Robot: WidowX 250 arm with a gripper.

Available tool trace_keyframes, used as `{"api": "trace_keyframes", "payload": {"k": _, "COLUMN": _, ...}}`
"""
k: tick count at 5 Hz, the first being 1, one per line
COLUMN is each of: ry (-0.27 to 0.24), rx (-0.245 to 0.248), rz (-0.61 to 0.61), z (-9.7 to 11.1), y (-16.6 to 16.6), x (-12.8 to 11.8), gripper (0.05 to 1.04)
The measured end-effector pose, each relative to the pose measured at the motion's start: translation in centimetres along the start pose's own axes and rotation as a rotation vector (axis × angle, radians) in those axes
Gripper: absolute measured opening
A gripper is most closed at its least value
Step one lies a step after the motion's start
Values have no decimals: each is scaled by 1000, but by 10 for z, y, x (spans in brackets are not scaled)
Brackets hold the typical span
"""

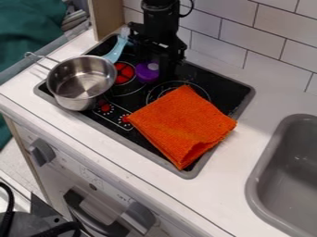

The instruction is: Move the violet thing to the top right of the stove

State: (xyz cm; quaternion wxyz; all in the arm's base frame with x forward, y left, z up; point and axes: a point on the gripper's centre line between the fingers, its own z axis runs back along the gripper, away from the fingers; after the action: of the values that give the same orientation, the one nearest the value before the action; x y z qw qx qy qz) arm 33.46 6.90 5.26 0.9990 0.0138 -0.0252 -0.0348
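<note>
Claw: The claw (162,65) hung over the back of the stove (237,90), at the right side of the violet thing (147,72); I could not tell whether it was released, clenched or grasping anything.
Violet thing: It lay over the back half of the stove, between the red ring (124,72) and the claw, with a pale spot on its top.
Pot: 1 steel pot (84,81) stood upright at the stove's left, its wire handle pointing to the upper left of the view.
Spoon: 1 pale blue spoon (116,50) ran up from behind the pot's rim towards the back of the stove.
Cloth: 1 folded orange cloth (180,122) covered much of the stove's front right and overlapped its grey rim.
Knobs: 2 grey knobs (137,216) stuck out of the front panel below the white surface (248,139).
Sink: 1 grey sink (297,157) was set in the surface at the right.
Wall: Pale tiles (213,48) rose behind the stove.
</note>
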Motion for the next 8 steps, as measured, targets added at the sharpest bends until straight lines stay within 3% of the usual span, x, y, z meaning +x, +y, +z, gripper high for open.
{"api": "trace_keyframes", "payload": {"k": 2, "ry": -101, "rx": 30, "rz": -42, "z": 45, "y": -35, "x": 3, "gripper": 640}}
{"api": "trace_keyframes", "payload": {"k": 3, "ry": -92, "rx": 14, "rz": -59, "z": 54, "y": -75, "x": 8, "gripper": 640}}
{"api": "trace_keyframes", "payload": {"k": 4, "ry": -41, "rx": 19, "rz": -57, "z": 44, "y": -102, "x": 20, "gripper": 640}}
{"api": "trace_keyframes", "payload": {"k": 6, "ry": 11, "rx": 11, "rz": -16, "z": 16, "y": -108, "x": 32, "gripper": 666}}
{"api": "trace_keyframes", "payload": {"k": 7, "ry": 40, "rx": 7, "rz": -2, "z": 9, "y": -102, "x": 32, "gripper": 743}}
{"api": "trace_keyframes", "payload": {"k": 8, "ry": 48, "rx": -2, "rz": -7, "z": 10, "y": -103, "x": 31, "gripper": 991}}
